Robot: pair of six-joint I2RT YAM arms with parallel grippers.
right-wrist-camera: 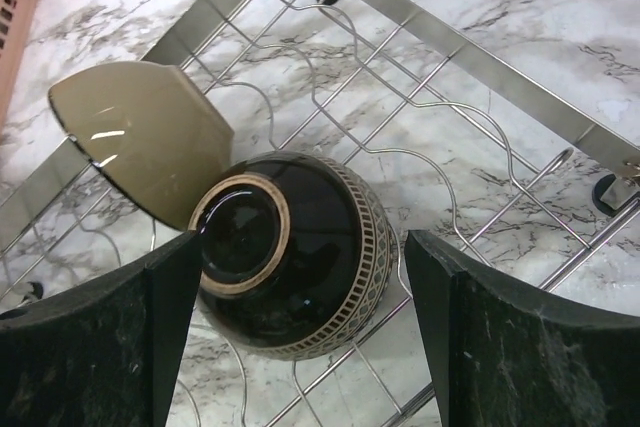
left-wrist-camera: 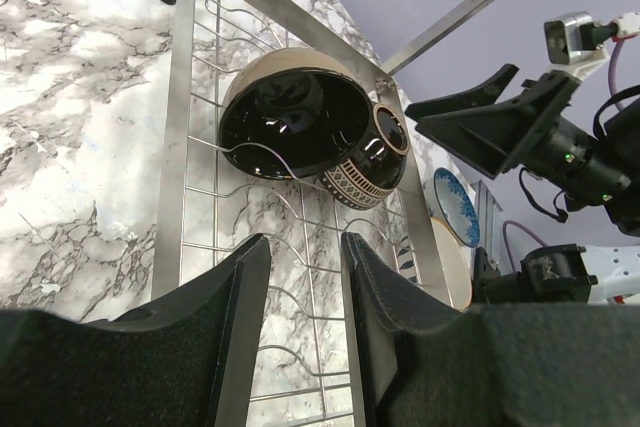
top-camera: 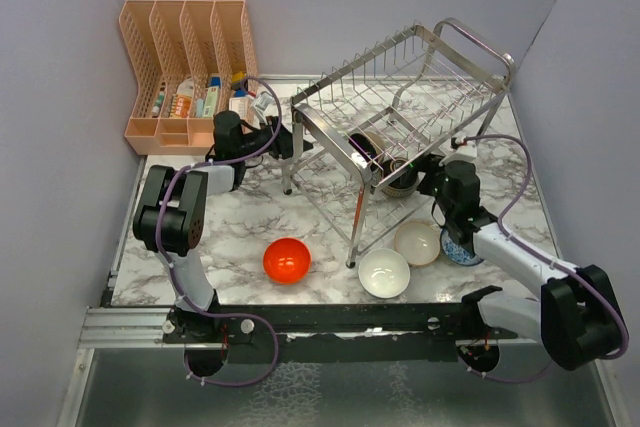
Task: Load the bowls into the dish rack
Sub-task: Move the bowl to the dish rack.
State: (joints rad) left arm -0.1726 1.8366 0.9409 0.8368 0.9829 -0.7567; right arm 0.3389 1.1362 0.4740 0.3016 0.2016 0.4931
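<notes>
Right wrist view: right pincer [right-wrist-camera: 302, 277] released, astride dark bowl [right-wrist-camera: 310, 217] in dish rack [right-wrist-camera: 480, 57]. State of left pincer [left-wrist-camera: 305, 247]: partly open, empty.

You're looking at shiny steel dish rack [right-wrist-camera: 470, 57], glossy dark glazed bowl [right-wrist-camera: 300, 277], glossy red-orange bowl [top-camera: 287, 260], smooth polished marble-look bench [top-camera: 230, 232], matt peach plastic organiser [top-camera: 185, 47], rough matt black pads [left-wrist-camera: 200, 347] on left pincer [left-wrist-camera: 302, 242].
</notes>
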